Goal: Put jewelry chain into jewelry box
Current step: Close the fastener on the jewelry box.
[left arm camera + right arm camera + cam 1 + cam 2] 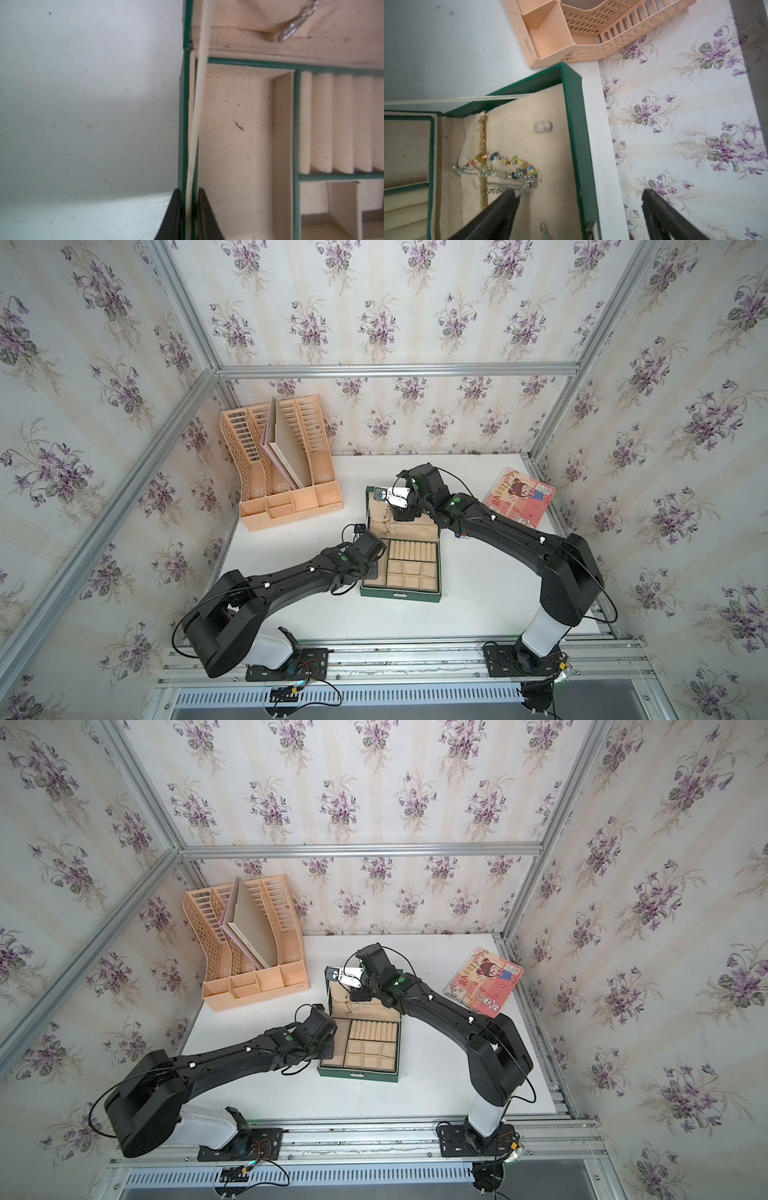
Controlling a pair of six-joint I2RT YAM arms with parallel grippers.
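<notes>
Green-walled jewelry box (399,595) stood open mid-table. The jewelry chain (500,174) lay on its lid lining, partly hidden behind a finger of the right gripper (579,192), whose jaws were wide apart as it reached over the lid. Left gripper (188,193), held low, pinched the box's side wall. Organizer (550,31) embossing was illegible; the book (519,497) cover read "RABBIT".

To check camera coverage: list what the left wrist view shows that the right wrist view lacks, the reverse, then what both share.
Left wrist only: the left gripper pinching the jewelry box side wall; the small divided compartments. Right wrist only: the open right gripper, the coloured beads of the jewelry chain on the lid lining, the peach organizer, the wallpaper. Both: the box, ring rolls, part of the chain, the white table.
</notes>
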